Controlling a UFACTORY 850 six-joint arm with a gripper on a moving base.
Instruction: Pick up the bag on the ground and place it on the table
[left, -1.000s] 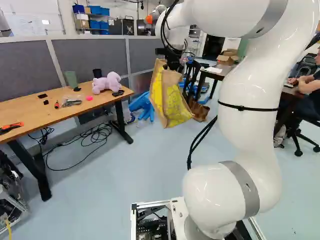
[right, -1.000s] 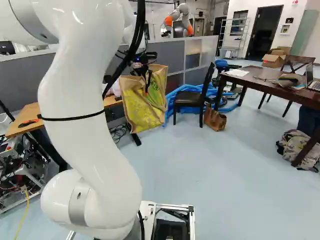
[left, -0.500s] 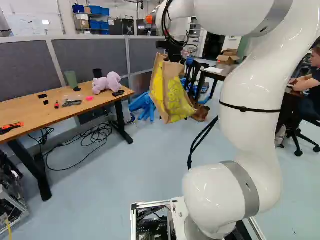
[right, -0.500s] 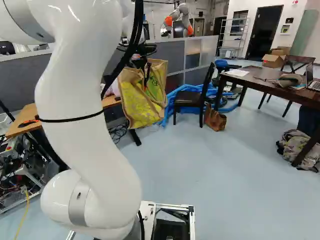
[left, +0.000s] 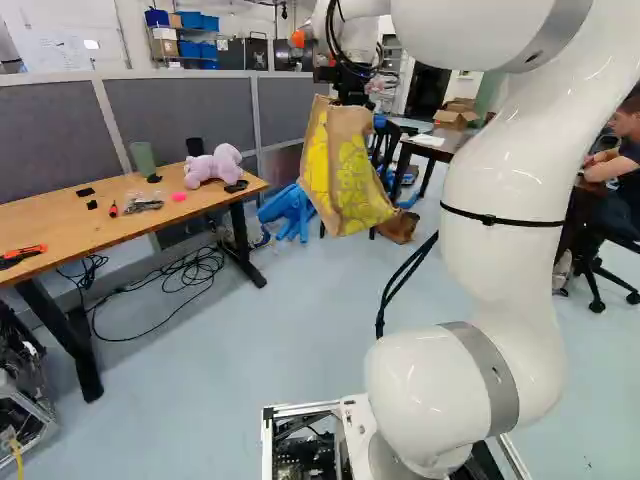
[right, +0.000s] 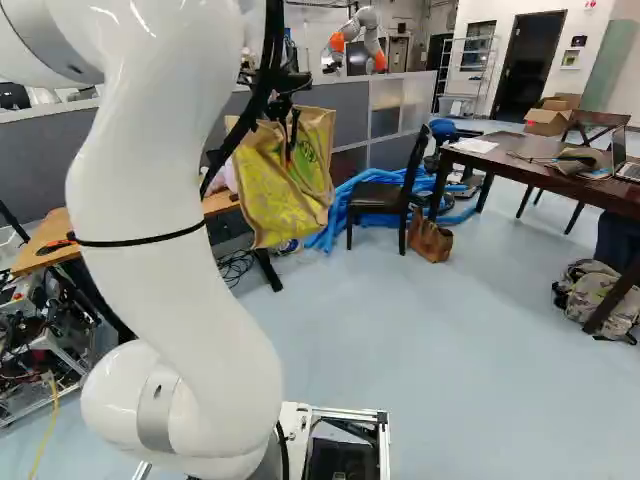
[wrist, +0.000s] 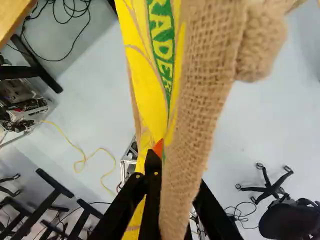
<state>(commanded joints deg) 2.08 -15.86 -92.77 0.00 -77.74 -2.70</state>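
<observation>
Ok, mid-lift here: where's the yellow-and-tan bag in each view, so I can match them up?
Left base view: just right of centre, right of the wooden table, bag hanging above the floor.
Right base view: left of centre, beside the arm, bag.
Wrist view: bag between the fingers and stretching ahead of them.
Shared landmark: the wooden table.

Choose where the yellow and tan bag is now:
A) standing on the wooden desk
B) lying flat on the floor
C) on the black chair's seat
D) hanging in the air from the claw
D: the bag hangs from the claw, its bottom above the floor in the left base view.
</observation>
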